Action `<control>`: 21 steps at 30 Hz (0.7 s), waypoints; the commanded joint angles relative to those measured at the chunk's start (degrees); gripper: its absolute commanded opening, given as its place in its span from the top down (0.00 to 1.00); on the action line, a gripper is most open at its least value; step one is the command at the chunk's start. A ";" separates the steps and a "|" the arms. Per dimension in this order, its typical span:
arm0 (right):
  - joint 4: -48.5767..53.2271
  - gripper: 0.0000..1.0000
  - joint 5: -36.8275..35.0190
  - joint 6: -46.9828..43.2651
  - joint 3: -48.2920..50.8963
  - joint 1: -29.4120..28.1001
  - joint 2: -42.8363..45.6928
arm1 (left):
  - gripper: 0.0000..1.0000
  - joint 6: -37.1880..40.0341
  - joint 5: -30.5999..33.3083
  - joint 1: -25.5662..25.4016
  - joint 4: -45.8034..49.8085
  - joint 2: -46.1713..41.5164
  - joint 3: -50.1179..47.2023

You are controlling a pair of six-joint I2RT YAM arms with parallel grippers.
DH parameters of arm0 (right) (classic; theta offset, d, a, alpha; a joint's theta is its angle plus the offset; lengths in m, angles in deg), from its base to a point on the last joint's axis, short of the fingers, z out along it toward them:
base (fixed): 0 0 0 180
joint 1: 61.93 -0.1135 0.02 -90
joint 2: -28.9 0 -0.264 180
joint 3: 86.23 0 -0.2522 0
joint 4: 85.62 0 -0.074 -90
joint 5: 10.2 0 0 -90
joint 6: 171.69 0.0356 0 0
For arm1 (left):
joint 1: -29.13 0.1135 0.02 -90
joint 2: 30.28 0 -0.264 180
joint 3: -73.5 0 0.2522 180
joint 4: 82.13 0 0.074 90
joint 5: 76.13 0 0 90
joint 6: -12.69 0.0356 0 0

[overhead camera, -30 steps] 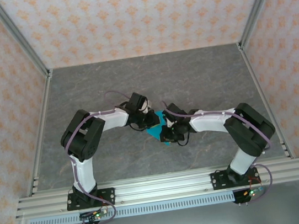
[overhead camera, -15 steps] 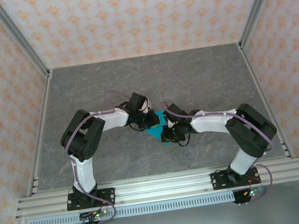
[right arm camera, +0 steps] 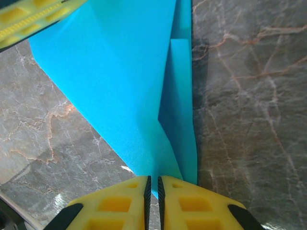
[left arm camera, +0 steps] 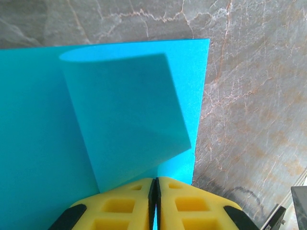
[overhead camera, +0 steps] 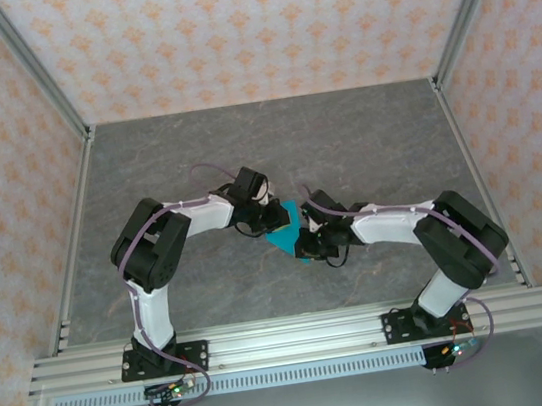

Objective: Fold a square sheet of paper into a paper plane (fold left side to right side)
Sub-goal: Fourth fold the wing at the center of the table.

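Mid-table, between the two wrists, one square sheet of paper (overhead camera: 285,233) lies partly doubled over; the right jaws, nearer the bases, are slightly open at one tip of it, and the left jaws, just beyond, are pressed shut on the sheet beside a curled-up flap. To fold well, the right jaws should probably act as anchor while the left carries the flap across until the edges meet squarely, creasing only then; count: one sheet, one left arm (overhead camera: 156,244), one right arm (overhead camera: 452,233), one grey marbled table (overhead camera: 342,132).
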 commanded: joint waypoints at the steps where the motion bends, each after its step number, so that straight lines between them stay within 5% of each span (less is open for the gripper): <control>1: 7.36 0.84 -1.36 -0.13 2.30 0.25 0.26 | 0.87 1.99 5.41 0.07 6.06 3.02 -0.30; 21: 15.47 0.84 -1.62 -3.54 3.41 0.08 1.48 | 0.87 2.03 5.85 0.15 6.42 3.78 0.21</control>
